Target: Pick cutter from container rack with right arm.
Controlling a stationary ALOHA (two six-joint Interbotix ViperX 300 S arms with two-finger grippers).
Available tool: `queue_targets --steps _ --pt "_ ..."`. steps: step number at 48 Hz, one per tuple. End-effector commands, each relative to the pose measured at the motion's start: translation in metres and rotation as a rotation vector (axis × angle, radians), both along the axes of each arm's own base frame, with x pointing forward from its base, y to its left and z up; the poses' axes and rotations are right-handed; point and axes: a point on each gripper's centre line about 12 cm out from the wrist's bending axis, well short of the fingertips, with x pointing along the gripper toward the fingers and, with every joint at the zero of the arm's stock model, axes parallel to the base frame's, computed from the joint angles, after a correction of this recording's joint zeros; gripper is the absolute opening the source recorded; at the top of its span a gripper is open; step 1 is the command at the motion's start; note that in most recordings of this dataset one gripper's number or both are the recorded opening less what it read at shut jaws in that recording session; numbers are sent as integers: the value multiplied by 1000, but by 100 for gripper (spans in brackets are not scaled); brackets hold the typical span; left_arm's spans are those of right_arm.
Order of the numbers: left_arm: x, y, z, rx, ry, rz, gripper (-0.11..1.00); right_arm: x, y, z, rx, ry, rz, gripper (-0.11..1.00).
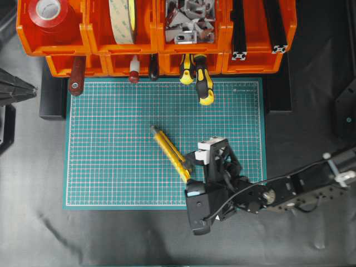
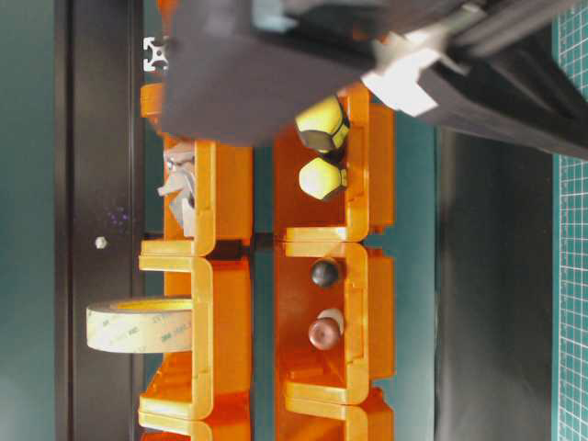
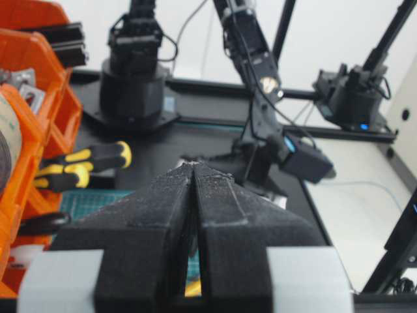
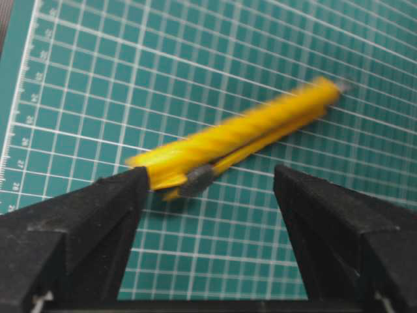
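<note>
The cutter (image 1: 171, 153) lay on the green mat (image 1: 111, 167), mid-frame; the right gripper (image 4: 208, 189) was wide open, holding nothing.

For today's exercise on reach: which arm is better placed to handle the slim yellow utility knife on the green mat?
The right: its open gripper sits beside the slim yellow utility knife; the left gripper, shut, is at the far edge.

Green mat (image 1: 111, 167) lies bare left of the cutter (image 1: 171, 152).

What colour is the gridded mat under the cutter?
Teal-green cutting mat with white gridlines; overhead view shows it best.
</note>
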Motion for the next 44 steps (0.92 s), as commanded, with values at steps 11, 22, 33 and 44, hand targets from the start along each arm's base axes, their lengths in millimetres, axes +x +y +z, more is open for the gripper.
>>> queue_targets --steps 11,22,33,44 --pt "0 -1 10 -7 -24 -3 0 -10 -10 34 3 -62 -52 75" --pt "0 -1 9 -8 -21 -6 0 -17 -15 63 1 -116 -86 75" --pt "0 -1 9 -7 -21 -6 0 -27 -8 97 34 -189 -73 74" --pt "0 -1 10 -8 -24 -6 0 -39 4 121 73 -241 -41 74"
